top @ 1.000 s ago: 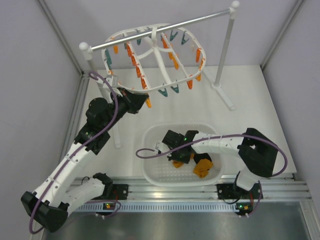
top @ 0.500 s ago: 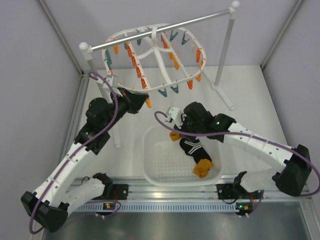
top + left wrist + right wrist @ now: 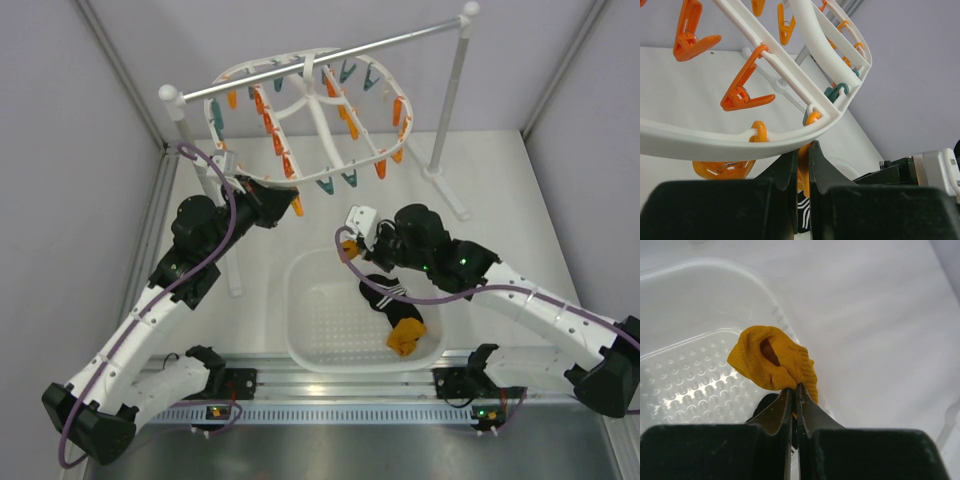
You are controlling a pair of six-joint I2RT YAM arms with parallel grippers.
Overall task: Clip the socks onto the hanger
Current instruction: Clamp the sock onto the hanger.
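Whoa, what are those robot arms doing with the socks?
They are hanging socks up to dry. The right gripper pinches a mustard sock above the white basket. The left gripper squeezes an orange clothespin on the hanger. A black striped sock and a second mustard sock lie in the basket. Nothing is clipped yet.

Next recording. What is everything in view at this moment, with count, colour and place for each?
hanger: one, white oval frame, hung from the rod at the back
clothespins: many, orange and teal, dangling from the hanger
rod: one, silver, on two white posts
basket: one, white, perforated, near edge between the arms
mustard socks: two; one held over the basket's far rim, one in its near right corner
black striped sock: one seen, right side of the basket
table: one, white
left gripper: shut on an orange clothespin at the hanger's near rim
right gripper: shut on a mustard sock
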